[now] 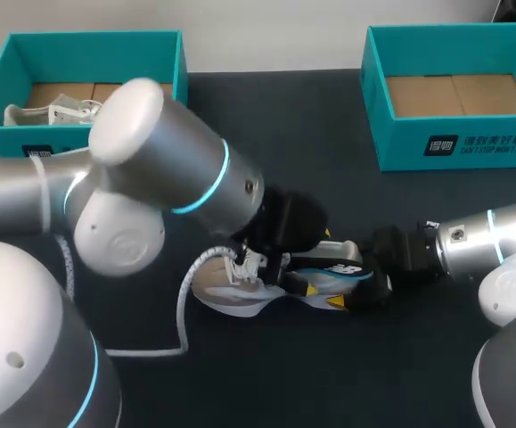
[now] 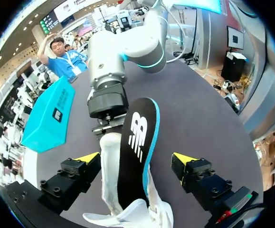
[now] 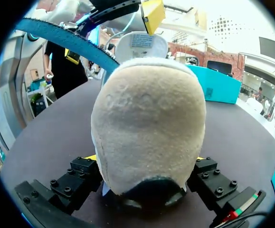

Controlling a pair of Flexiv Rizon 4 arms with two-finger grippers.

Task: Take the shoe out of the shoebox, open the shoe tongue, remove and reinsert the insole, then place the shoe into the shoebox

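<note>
While the right gripper (image 3: 144, 159) clamped its two fingers on the rounded beige end of the shoe (image 3: 149, 118), one at each side, the shoe lay on the dark table (image 3: 47, 137) straight ahead of it. Left gripper (image 2: 136, 159): fingers stood wide apart, clear of the insole. Between them rose the black, blue-edged insole (image 2: 138, 142), lower end in the white shoe under the gripper, upper end pointing toward the right gripper just ahead. Farther off, well apart from both grippers, stood the teal left shoebox (image 1: 97, 53), holding a second pale shoe (image 1: 53, 111), and the teal right shoebox (image 1: 458, 147).
</note>
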